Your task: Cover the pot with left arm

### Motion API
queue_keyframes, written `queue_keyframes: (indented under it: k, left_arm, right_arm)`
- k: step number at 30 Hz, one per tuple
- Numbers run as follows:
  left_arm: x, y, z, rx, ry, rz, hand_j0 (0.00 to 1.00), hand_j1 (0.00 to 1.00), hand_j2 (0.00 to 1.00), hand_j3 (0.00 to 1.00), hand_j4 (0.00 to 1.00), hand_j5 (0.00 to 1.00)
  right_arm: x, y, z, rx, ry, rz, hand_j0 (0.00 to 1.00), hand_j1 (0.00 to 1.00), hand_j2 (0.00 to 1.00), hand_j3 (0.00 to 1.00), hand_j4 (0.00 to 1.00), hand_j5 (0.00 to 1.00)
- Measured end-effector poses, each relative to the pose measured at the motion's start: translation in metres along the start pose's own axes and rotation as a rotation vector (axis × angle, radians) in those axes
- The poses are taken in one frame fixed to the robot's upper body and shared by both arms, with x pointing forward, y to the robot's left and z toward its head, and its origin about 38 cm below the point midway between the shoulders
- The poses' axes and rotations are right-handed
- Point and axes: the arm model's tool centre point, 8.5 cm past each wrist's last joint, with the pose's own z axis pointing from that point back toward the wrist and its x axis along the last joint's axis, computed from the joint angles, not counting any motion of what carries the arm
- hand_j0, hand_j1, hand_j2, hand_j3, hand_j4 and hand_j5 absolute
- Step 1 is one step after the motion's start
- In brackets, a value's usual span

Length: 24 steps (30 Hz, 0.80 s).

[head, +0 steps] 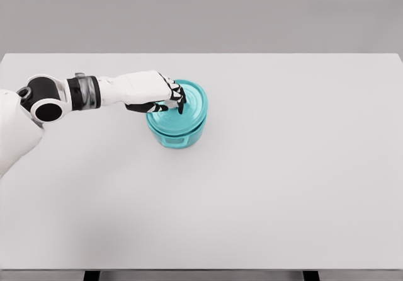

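A teal pot [178,134] stands on the white table [283,167], left of the middle. A teal lid [191,108] lies on top of it, tilted a little and shifted toward the far right. My left hand [171,99] reaches in from the left over the lid's far-left part, its black fingers [179,98] curled around the lid's knob, which they hide. The right arm does not show.
The white table reaches almost to every edge of the picture, with a grey wall behind it. Nothing else stands on it besides the pot.
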Motion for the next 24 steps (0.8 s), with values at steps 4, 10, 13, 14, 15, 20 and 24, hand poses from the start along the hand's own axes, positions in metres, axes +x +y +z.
queue_keyframes:
  k: [4,10,13,14,15,20,24]
  left_arm:
    - [0.0003,-0.0016,-0.0002,-0.002,0.000,0.002,0.60,0.60,0.60,0.60,0.60,0.60]
    - [0.0006,-0.0021,-0.0003,-0.002,-0.001,0.003,0.64,0.64,0.64,0.64,0.64,0.64]
    - [0.0007,-0.0029,-0.0003,-0.003,-0.001,0.004,0.65,0.65,0.65,0.65,0.65,0.65]
    - [0.0007,-0.0028,-0.0003,-0.002,-0.001,0.005,0.66,0.66,0.66,0.66,0.66,0.66]
    - [0.0007,-0.0028,-0.0003,-0.002,-0.001,0.005,0.66,0.66,0.66,0.66,0.66,0.66]
    - [0.0007,-0.0037,-0.0004,-0.003,-0.001,0.006,0.66,0.66,0.66,0.66,0.66,0.66]
    - [0.0006,-0.0036,-0.0003,-0.002,-0.001,0.007,0.68,0.68,0.68,0.68,0.68,0.68]
  right_arm:
    - [0.0000,0.0000,0.0000,0.000,0.000,0.000,1.00,1.00,1.00,1.00,1.00,1.00]
    - [0.0000,0.0000,0.0000,0.000,0.000,0.000,1.00,1.00,1.00,1.00,1.00,1.00]
    - [0.0000,0.0000,0.0000,0.000,0.000,0.000,1.00,1.00,1.00,1.00,1.00,1.00]
    - [0.0000,0.0000,0.0000,0.000,0.000,0.000,1.00,1.00,1.00,1.00,1.00,1.00]
    - [0.0000,0.0000,0.0000,0.000,0.000,0.000,1.00,1.00,1.00,1.00,1.00,1.00]
    - [0.0000,0.0000,0.0000,0.000,0.000,0.000,1.00,1.00,1.00,1.00,1.00,1.00]
    - [0.0000,0.0000,0.0000,0.000,0.000,0.000,1.00,1.00,1.00,1.00,1.00,1.00]
